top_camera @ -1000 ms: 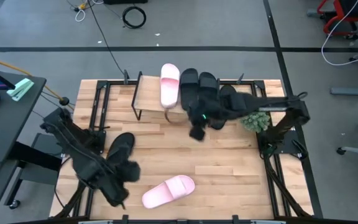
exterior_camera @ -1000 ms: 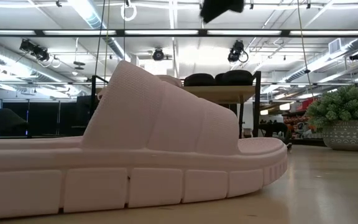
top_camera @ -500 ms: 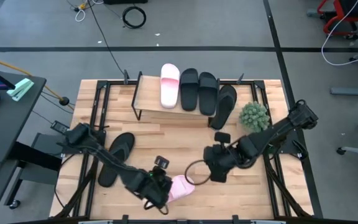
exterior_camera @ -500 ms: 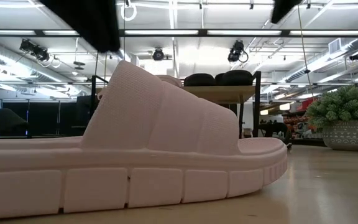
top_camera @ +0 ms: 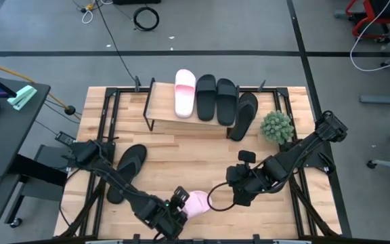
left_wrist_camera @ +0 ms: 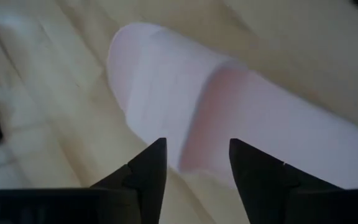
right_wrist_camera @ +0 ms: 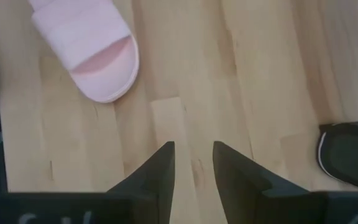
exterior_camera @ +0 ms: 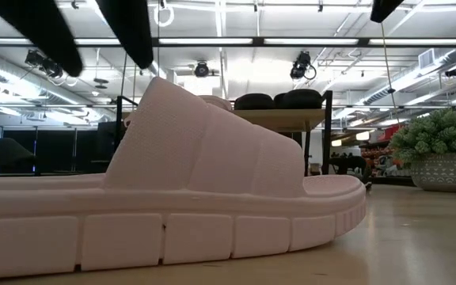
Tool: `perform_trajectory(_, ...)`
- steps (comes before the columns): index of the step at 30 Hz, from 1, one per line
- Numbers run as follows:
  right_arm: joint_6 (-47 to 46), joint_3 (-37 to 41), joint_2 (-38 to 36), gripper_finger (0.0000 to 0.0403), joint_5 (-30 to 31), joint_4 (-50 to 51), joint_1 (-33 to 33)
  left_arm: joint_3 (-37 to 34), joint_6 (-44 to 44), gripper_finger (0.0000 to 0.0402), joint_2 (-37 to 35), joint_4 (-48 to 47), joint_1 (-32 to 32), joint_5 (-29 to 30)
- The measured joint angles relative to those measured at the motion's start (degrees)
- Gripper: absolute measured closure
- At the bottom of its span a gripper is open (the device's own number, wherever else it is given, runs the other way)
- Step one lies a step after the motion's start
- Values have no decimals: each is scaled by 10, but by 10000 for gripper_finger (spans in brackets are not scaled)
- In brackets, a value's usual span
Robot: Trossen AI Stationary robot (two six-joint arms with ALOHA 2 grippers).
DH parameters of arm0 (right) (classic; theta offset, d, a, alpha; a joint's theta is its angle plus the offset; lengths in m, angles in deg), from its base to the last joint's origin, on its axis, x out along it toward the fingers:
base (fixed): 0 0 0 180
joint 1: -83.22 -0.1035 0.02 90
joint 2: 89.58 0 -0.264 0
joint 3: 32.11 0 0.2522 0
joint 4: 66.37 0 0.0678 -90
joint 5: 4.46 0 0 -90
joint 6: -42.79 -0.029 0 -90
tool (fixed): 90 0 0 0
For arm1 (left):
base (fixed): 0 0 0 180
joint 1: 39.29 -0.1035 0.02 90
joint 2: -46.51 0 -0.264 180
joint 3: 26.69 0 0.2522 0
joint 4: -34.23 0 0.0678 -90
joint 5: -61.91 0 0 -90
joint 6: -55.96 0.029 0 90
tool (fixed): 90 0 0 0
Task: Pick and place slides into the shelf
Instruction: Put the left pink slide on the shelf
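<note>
A pink slide [top_camera: 198, 201] lies flat on its sole near the table's near edge. My left gripper [left_wrist_camera: 194, 146] hovers open just above its strap [exterior_camera: 196, 158], touching nothing. My right gripper [right_wrist_camera: 193, 149] stands open over bare wood to the right of that slide [right_wrist_camera: 89, 46]. The shelf [top_camera: 164, 103] at the far side carries another pink slide [top_camera: 185, 93] and two black slides [top_camera: 215, 99] on its top plank. A third black slide [top_camera: 244, 116] lies slanted at the shelf's right end. One more black slide [top_camera: 126, 173] lies on the table at the left.
A small potted plant [top_camera: 277, 126] stands right of the shelf, close to my right arm. Black frame rails [top_camera: 107, 122] run along the table's left and right sides. Bare wood lies between the shelf and the near pink slide.
My left gripper has gone toward the table's right, over the near pink slide, and has opened. My right gripper has drawn back from the shelf's right end toward the near edge, leaving the slanted black slide there. The pink slide has stayed in place.
</note>
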Motion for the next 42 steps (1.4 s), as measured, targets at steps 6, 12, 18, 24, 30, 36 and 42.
perform_trajectory(6,-6,0,0,289,5,-1,0,1,-15,225,13,20,10,37)
perform_trajectory(12,-14,0,0,288,5,-7,0,0,-25,238,31,37,-6,62)
perform_trajectory(18,-14,0,0,288,5,-13,0,0,-32,252,53,54,-23,61)
perform_trajectory(24,-14,0,0,289,5,-15,0,0,-86,277,57,49,-34,69)
perform_trajectory(30,-14,0,0,289,5,-16,0,0,-113,354,57,50,-41,115)
perform_trajectory(36,-14,0,0,288,5,-16,0,0,-190,386,52,46,-34,180)
perform_trajectory(42,-14,0,0,289,5,-17,0,47,-338,390,25,-65,-6,210)
